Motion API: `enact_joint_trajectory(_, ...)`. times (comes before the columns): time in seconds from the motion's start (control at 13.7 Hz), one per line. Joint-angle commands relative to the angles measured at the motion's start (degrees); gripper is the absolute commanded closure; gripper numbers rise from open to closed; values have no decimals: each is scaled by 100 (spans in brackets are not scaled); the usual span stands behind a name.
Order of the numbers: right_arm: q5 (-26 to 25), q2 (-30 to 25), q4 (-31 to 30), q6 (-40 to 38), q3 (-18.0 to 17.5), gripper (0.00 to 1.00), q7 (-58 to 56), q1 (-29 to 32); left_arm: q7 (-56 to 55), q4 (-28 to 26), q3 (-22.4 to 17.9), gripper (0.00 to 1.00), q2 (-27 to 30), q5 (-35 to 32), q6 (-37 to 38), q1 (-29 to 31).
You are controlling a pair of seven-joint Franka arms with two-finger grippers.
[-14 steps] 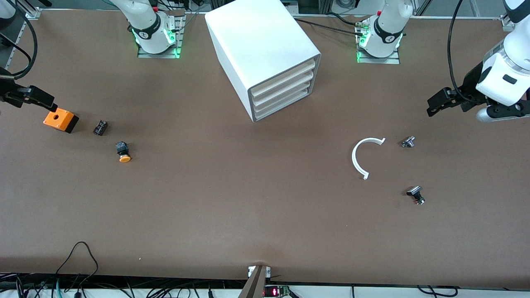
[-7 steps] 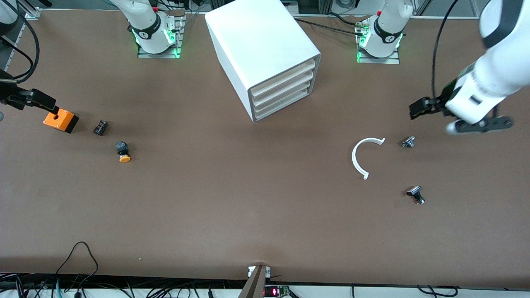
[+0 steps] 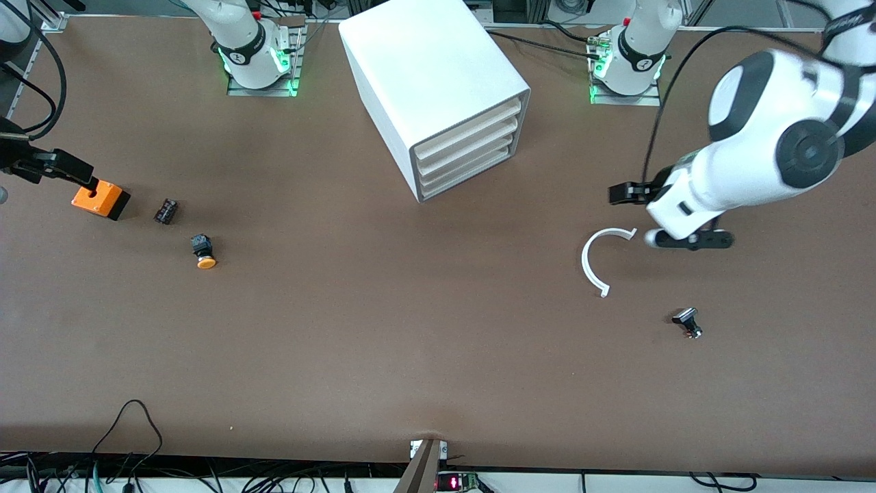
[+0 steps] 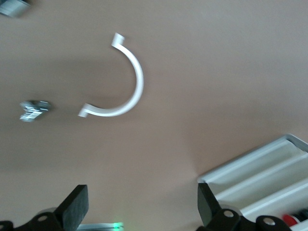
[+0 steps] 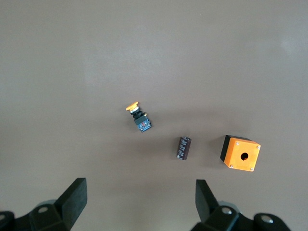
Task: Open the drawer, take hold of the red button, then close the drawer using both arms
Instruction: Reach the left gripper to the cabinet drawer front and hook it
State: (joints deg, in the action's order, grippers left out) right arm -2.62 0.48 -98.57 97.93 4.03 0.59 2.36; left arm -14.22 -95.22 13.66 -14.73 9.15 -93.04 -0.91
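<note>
The white cabinet point(image 3: 431, 75) stands by the robots' bases, midway between them, with four alike drawers point(image 3: 472, 147) stacked in its front, all pushed in. The left wrist view shows the drawer fronts point(image 4: 269, 173) at an angle. The button is partly in view there, at the lower right. My left gripper point(image 3: 626, 195) hangs open over bare table between the cabinet and a white half ring, its fingers point(image 4: 77, 207) wide apart with nothing between them. My right gripper point(image 3: 75, 171) waits open at the right arm's end of the table, over an orange box, its fingers point(image 5: 72, 197) holding nothing.
A white half ring point(image 3: 594, 260) point(image 4: 127, 84) lies under the left arm, a silver part point(image 4: 33, 109) beside it, a black-headed part point(image 3: 686, 322) nearer the camera. At the right arm's end: orange box point(image 3: 100, 198) point(image 5: 240, 153), black component point(image 3: 165, 211), orange-capped button point(image 3: 202, 250) point(image 5: 138, 118).
The left arm has swung in from its end of the table toward the cabinet and now covers the small silver part. The right gripper has barely moved. Both grippers stayed open.
</note>
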Motion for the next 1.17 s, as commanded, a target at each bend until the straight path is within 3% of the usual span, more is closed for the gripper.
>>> enact_joint_trajectory(0.0, 16, 66, 136, -38, -43, 0, 55, 55, 147, -784, 110, 0, -267, 804, -843, -40)
enact_joint_trajectory(0.22, 25, 66, 136, -29, -43, 0, 64, 55, 540, -1639, 180, 0, -372, 1473, -1822, -225)
enact_joint_trajectory(0.51, 34, 75, 145, 6, -43, 0, 64, 55, 1384, -2245, 338, 0, -425, 2553, -1780, -234)
enact_joint_trajectory(0.8, 43, 233, 171, 252, -60, 0, 73, 37, 2904, -2755, 356, 0, -487, 3827, -1621, -234)
enact_joint_trajectory(1.09, 60, 488, 496, 226, -60, 0, 38, 46, 3521, -3108, 619, 1, -548, 4524, -1604, -234)
